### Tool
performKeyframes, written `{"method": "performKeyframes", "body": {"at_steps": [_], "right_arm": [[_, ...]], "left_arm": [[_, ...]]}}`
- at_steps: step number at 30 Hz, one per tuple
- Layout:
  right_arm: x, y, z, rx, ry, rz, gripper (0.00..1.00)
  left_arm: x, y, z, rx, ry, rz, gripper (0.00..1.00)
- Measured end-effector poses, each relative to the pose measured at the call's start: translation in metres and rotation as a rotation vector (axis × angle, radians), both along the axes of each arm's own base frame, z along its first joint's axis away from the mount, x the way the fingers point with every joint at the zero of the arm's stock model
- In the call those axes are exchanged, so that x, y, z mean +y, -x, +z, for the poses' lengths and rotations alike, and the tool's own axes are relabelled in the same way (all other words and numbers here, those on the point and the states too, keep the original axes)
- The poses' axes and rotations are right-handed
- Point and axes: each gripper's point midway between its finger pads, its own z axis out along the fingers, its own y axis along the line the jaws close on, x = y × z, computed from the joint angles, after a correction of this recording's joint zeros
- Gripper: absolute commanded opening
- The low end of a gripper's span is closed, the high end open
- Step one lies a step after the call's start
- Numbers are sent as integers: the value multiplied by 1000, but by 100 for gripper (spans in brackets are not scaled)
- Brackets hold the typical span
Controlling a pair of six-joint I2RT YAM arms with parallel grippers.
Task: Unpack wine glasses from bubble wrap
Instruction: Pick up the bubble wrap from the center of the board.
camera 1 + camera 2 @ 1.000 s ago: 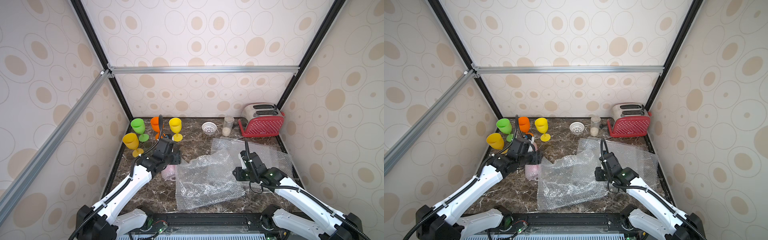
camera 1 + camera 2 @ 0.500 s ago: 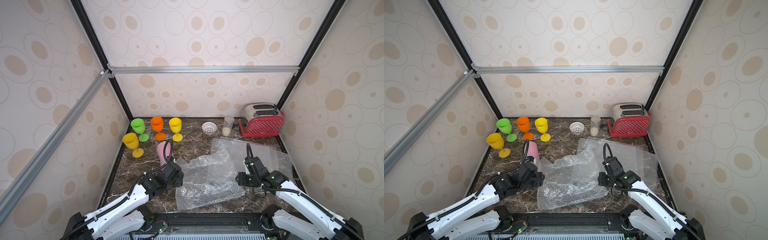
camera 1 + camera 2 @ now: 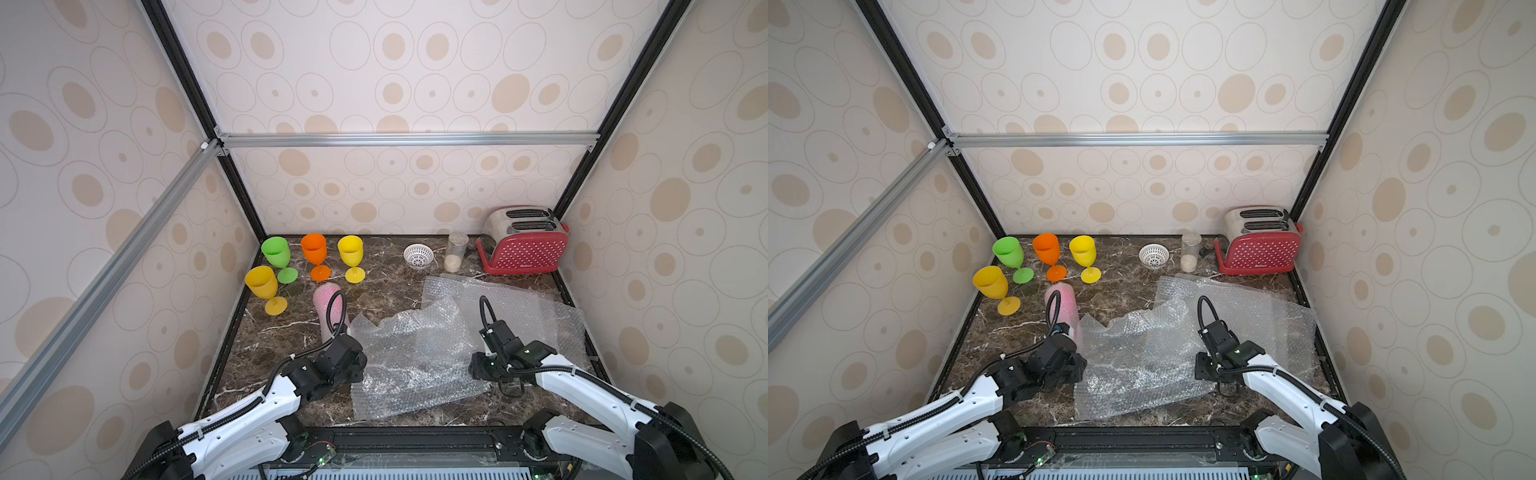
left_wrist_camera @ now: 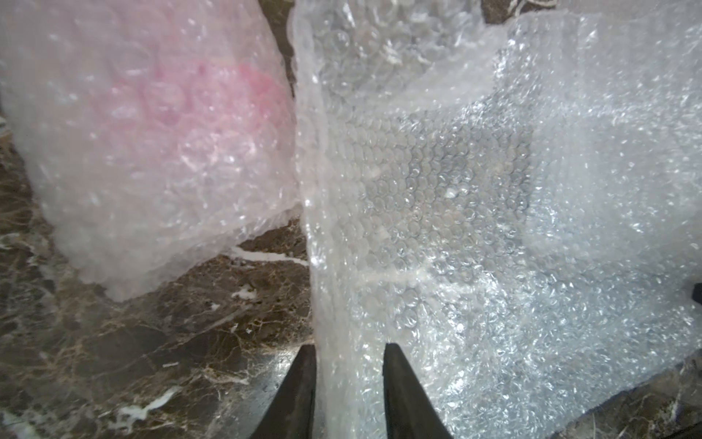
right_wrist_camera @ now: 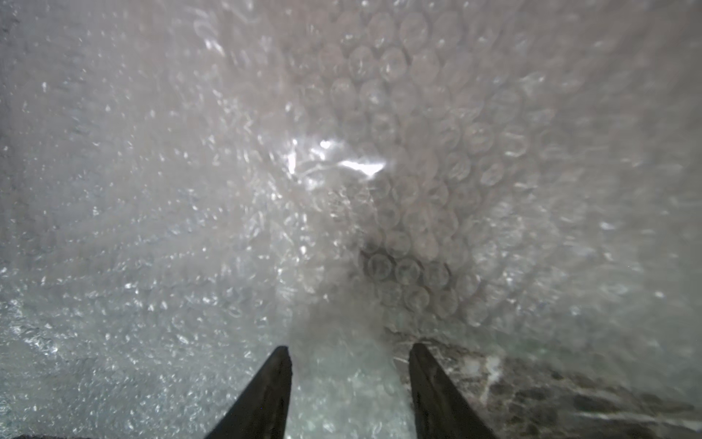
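Note:
Four bare wine glasses stand at the back left: green [image 3: 276, 253], orange [image 3: 314, 249], yellow [image 3: 350, 249] and a second yellow one [image 3: 262, 282]. A pink glass still rolled in bubble wrap [image 3: 328, 303] lies behind my left arm and shows pink in the left wrist view [image 4: 152, 125]. A loose crinkled sheet of bubble wrap [image 3: 415, 357] lies mid-table. My left gripper [image 4: 349, 351] is closing on that sheet's left edge [image 3: 357, 365]. My right gripper [image 5: 349, 353] stands open at the sheet's right edge [image 3: 478, 368], with a fold of wrap rising between its fingers.
A second flat bubble wrap sheet [image 3: 519, 307] lies at the right, partly under the first. A red toaster [image 3: 523, 245], a clear jar [image 3: 456, 251] and a small white perforated bowl [image 3: 418, 255] stand along the back wall. Walls close in left and right.
My left arm drew back from the glasses at the back left to the loose sheet's left edge, and its jaws narrowed onto it. The right gripper shifted slightly toward the front.

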Motion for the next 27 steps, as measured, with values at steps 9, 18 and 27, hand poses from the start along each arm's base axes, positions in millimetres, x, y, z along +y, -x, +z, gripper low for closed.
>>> {"method": "performKeyframes", "body": {"at_steps": [9, 18, 27], "right_arm": [[16, 3, -6, 18, -89, 20, 5], [25, -3, 24, -95, -185, 45, 0], [19, -2, 55, -226, -226, 35, 0]], "left_arm": [[-2, -4, 13, -55, 40, 0, 4], [-7, -12, 47, -195, 108, -30, 0], [-25, -19, 90, -348, 179, -106, 0]]}}
